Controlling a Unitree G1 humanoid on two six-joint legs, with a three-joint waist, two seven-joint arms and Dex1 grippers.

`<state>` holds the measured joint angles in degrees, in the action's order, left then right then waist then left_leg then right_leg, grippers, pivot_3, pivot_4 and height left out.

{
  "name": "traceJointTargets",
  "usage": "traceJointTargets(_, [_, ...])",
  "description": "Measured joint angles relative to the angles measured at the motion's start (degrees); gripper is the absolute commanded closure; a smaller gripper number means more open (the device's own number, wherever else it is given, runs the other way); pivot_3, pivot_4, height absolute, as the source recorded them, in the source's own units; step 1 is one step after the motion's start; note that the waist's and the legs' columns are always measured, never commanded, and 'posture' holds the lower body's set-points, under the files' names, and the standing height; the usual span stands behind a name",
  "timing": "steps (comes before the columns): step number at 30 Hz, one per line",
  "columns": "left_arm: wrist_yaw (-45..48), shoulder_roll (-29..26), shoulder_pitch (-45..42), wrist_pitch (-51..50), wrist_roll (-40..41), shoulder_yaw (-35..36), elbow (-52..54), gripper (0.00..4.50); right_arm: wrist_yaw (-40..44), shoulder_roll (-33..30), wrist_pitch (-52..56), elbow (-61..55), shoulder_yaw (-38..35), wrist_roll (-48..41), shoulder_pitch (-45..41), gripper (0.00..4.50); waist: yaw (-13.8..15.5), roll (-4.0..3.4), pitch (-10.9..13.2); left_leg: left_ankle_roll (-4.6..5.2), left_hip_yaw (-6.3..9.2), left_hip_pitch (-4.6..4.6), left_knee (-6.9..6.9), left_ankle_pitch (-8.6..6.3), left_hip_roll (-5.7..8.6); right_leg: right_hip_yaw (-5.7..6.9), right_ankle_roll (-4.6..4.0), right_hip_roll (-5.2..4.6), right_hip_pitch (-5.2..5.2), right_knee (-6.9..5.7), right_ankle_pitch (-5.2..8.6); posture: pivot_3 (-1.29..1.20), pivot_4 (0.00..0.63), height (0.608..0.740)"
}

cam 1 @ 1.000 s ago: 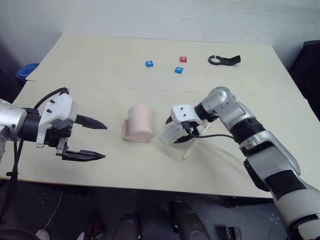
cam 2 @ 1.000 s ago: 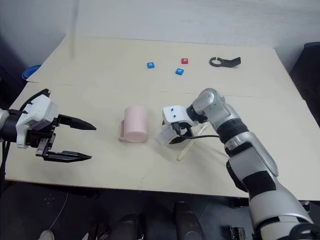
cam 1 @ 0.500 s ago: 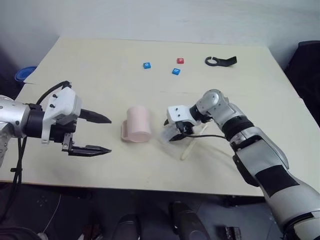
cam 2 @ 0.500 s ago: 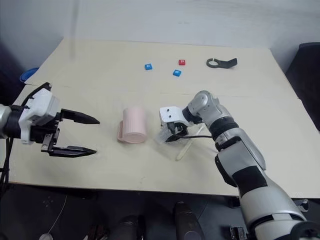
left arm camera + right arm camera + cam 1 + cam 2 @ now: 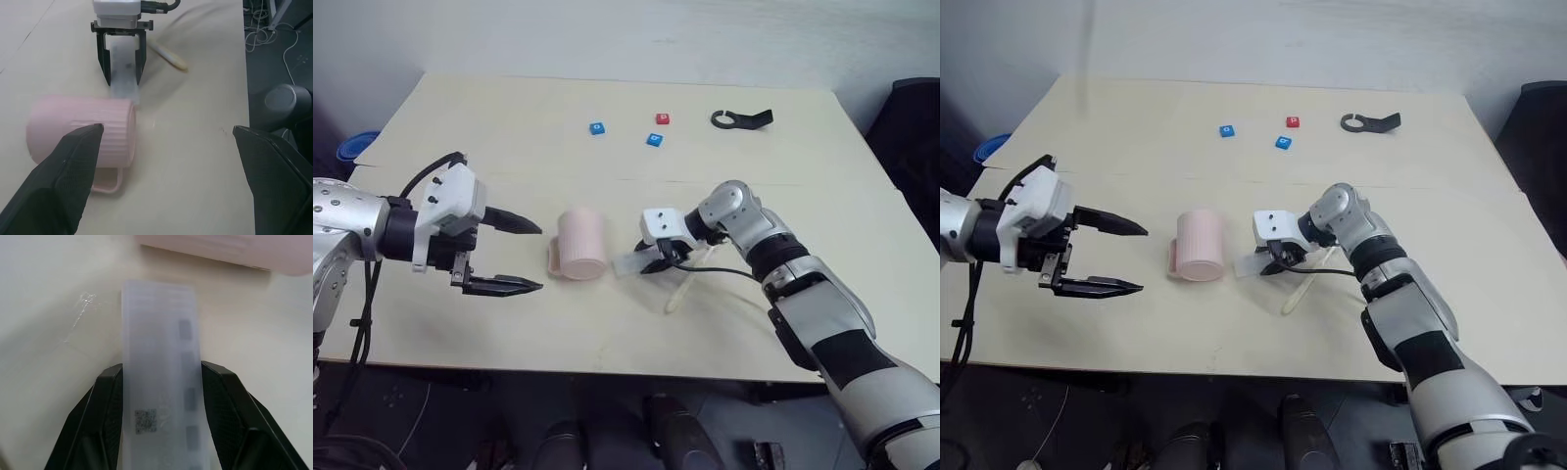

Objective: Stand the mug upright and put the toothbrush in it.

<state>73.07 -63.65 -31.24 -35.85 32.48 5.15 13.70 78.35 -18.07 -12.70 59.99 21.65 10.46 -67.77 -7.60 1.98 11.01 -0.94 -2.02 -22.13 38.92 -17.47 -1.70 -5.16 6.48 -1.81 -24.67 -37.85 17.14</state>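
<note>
The mug [image 5: 582,245] lies on its side on the counter [image 5: 509,127]. Just beside the mug, the right end effector [image 5: 651,262] pinches a clear plastic case [image 5: 123,68], not the toothbrush [image 5: 683,286] nearby. The left end effector [image 5: 524,257] waits wide open. The case could bump the mug and make it roll.

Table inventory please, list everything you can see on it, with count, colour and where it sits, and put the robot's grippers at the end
mug: one, pale pink, lying on its side mid-table, handle toward the robot's left.
clear case: one, see-through flat plastic, just right of the mug, between the right gripper's fingers.
toothbrush: one, cream-yellow, flat on the table right of the case.
small squares: three, two blue and one red, far side of the table.
black bracket: one, far right of the table.
table: one, pale cream.
left gripper: black fingers open, left of the mug.
right gripper: black fingers shut on the clear case.
</note>
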Motion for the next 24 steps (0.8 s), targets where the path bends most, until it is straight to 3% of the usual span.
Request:
traceJointTargets(4, [-0.3, 1.7, -1.5, 0.2, -0.1, -0.4, -0.8, 0.0, -1.8, -3.0, 3.6, -8.3, -2.3, -0.8, 2.7, 2.55, 0.1, -0.08, 0.1, 0.0, 0.01, -0.13, 0.0, 0.0, 0.04, 0.0, 0.0, -0.07, -0.1, 0.01, 0.0, 0.0, 0.15, 0.74])
traceJointTargets(9, [-1.8, 6.2, -3.0, -0.1, 0.1, -2.5, -0.6, 0.0, -7.7, -17.5, 13.9, -29.6, -13.4, -4.0, 5.8, 2.55, 2.3, -0.27, 0.2, 0.07, 0.01, -0.38, -0.01, -0.04, 0.1, 0.08, 0.01, -0.44, -0.35, 0.12, 0.0, 0.0, 0.15, 0.74])
traceJointTargets(12, [-2.5, 9.9, -4.7, 0.2, 0.0, -5.3, 0.1, 0.0, -11.1, -27.3, 21.2, -41.0, -22.1, -5.8, 16.2, 2.55, 4.4, -0.21, 0.1, 0.2, 0.01, -0.31, 0.04, -0.15, 0.09, 0.17, 0.0, -0.41, -0.04, 0.43, 0.01, 0.0, 0.15, 0.74])
traceJointTargets(14, [-3.3, 13.4, -7.0, 0.2, 0.0, -6.9, 0.2, 0.0, -15.1, -30.5, 26.4, -47.0, -27.2, -5.8, 25.9, 2.55, 5.1, -0.21, 0.1, 0.32, -0.04, -0.28, 0.11, -0.21, 0.21, 0.13, 0.01, -0.28, 0.07, 0.62, 0.01, 0.0, 0.15, 0.74])
traceJointTargets(19, [-4.0, 20.2, -13.8, 1.8, -1.0, -10.3, -2.2, 0.0, -23.3, -29.6, 40.9, -61.3, -38.6, -7.6, 48.4, 2.55, 5.6, -0.28, 0.1, 0.45, -0.28, -0.18, 0.12, -0.19, 0.6, -0.22, 0.23, -0.16, 0.08, 0.74, -0.11, 0.0, 0.15, 0.74])
traceJointTargets(24, [-3.2, 23.7, -17.0, 4.0, -2.3, -11.9, -6.7, 0.0, -31.0, -24.2, 49.5, -69.4, -44.9, -9.8, 58.7, 2.55, 4.7, -0.32, 0.1, 0.44, -0.34, -0.02, 0.1, -0.19, 0.6, -0.6, 0.29, 0.09, 0.07, 0.61, -0.15, 0.0, 0.15, 0.74])
